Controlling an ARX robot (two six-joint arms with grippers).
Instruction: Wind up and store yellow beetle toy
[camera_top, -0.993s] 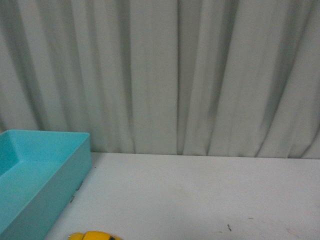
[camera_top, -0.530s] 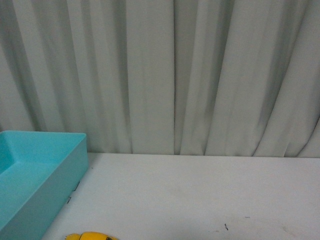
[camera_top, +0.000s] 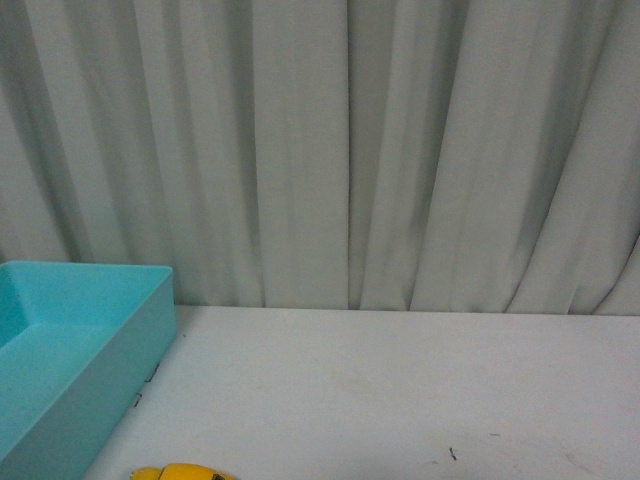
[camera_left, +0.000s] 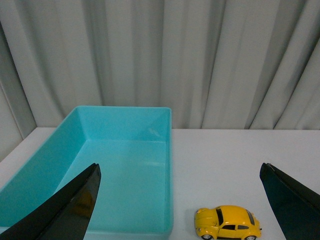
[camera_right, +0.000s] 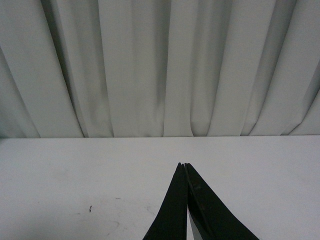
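Toy: you have the yellow beetle toy (camera_left: 227, 223) standing on its wheels on the desk (camera_left: 240, 155), just beside the open turquoise bin (camera_left: 125, 122) and outside it, not touching it as far as I can tell.
Toy, front view: only its roof (camera_top: 182, 472) shows at the lower edge, on the robot's left half, near the bin's outer wall (camera_top: 110, 370).
Direction from pincer: the toy lies ahead of and below the left pincer (camera_left: 180, 167), inside the span of its 2 fingers, and on the side away from the bin.
Long axis: seen side-on, it runs roughly along the line joining the 2 fingertips. My judgement is that you should turn the wrist before closing, so the pads meet the doors rather than nose and tail.
Nearer arm: left. The right wrist view shows bare desk and curtain (camera_right: 150, 65) only, no toy.
Left pincer: spread wide, holding nothing.
Right pincer (camera_right: 184, 165): fingers pressed together at the tips, nothing between them.
Task stage: judged not begun; the toy is ungrasped and the bin shows no contents.
Writing: none readable on toy or bin; no brand mark visible.
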